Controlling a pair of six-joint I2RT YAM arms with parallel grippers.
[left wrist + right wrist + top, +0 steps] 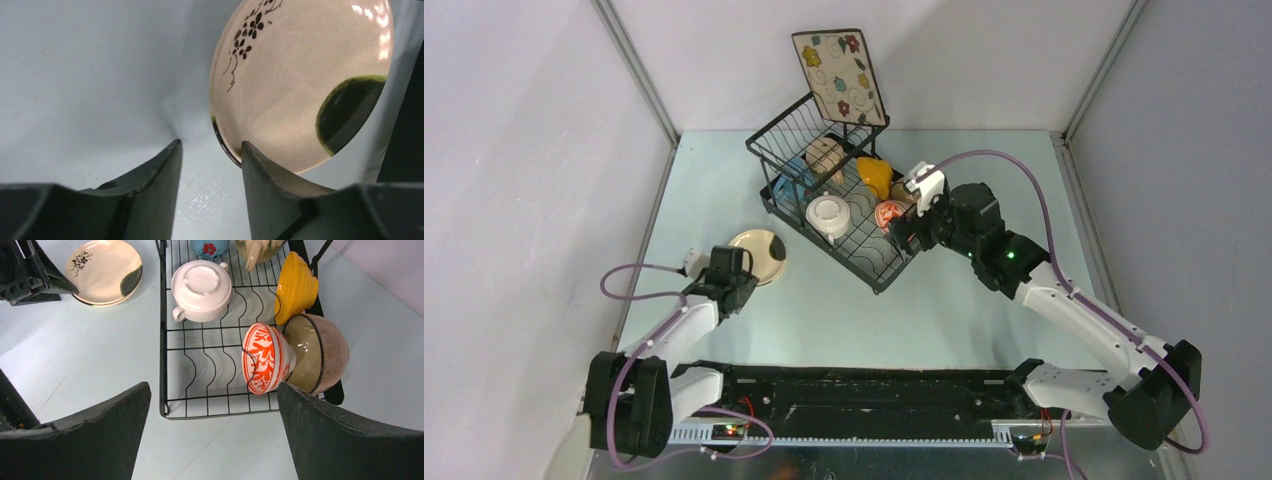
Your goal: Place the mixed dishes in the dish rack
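Observation:
The black wire dish rack (776,133) stands at the back middle; its flat tray shows in the right wrist view (162,340). The square cream floral plate (839,75) leans at its back. In it are the upturned white two-handled bowl (201,284), orange-yellow bowl (295,287), red-patterned bowl (265,365), tan bowl (320,352), blue mug (210,246) and beige mug (255,247). The cream round plate (760,255) lies on the table left of the rack. My left gripper (210,150) is open, its jaws astride the plate's (300,85) near rim. My right gripper (214,390) is open and empty above the rack's near end.
The grey side walls close in the table (854,310) on the left, right and back. A black rail (854,395) runs along the near edge between the arm bases. Purple cables (1024,165) loop from both arms.

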